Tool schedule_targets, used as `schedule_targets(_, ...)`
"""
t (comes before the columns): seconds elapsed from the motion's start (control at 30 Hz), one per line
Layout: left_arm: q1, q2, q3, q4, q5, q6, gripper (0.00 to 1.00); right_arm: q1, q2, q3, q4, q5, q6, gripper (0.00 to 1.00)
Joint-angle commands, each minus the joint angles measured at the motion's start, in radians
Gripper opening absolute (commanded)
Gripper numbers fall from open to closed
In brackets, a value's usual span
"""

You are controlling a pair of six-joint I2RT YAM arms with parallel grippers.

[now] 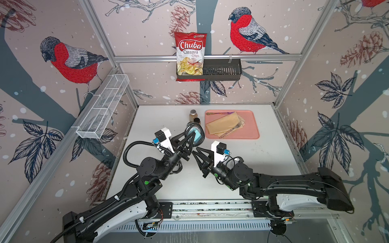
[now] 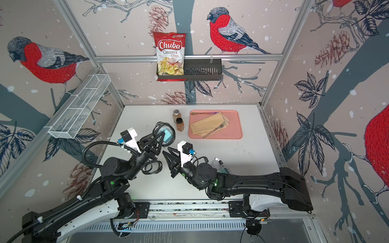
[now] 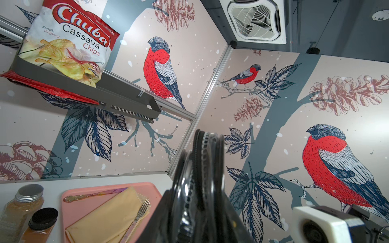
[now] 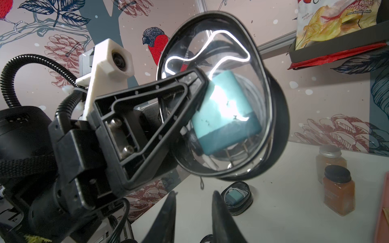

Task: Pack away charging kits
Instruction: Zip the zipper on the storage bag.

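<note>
inspection of the step in hand: the left gripper [image 1: 191, 135] pinches the oval clear case [image 4: 221, 52] by its rim and holds it tilted in the air above the table [image 2: 252, 168], near the two spice jars [image 2: 180, 125]. a teal charger [image 4: 227, 109] sits inside, its metal prongs showing through the clear face; whether a cable lies in with it i cannot tell. the case looks ajar, the clear face standing off the black rim behind. a thin loop [image 4: 202, 182] hanging from it is likely the zip pull. the right gripper [image 4: 193, 194] is near the case, not touching, jaws a little apart with nothing between them. a second case [image 4: 236, 198] lies on the table with a charger and white cable inside. a loose coiled cable [image 2: 219, 163] lies by the right arm. judgement: the step is closing the held case. the right gripper should take the pull squarely and follow the rim's curve while the left holds firm. a slack pinch risks the case twisting and the charger tipping out.
</note>
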Motion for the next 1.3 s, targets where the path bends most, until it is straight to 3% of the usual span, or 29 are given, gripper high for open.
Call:
schedule_targets(0.0, -0.002, -0.005, 0.002, 0.053, -0.02, -0.004, 0.0, 0.001, 0.001, -0.001, 0.017, 0.007, 0.024, 0.31)
schedule_targets(0.97, -0.002, 0.003, -0.014, 0.077, -0.021, -0.024, 0.0, -0.05, 0.09, 0.098, -0.044, -0.028, 0.085, 0.23)
schedule_targets(1.27, -0.002, -0.011, -0.017, 0.067, -0.042, -0.037, 0.0, -0.054, 0.083, 0.09, -0.066, -0.004, 0.097, 0.0)
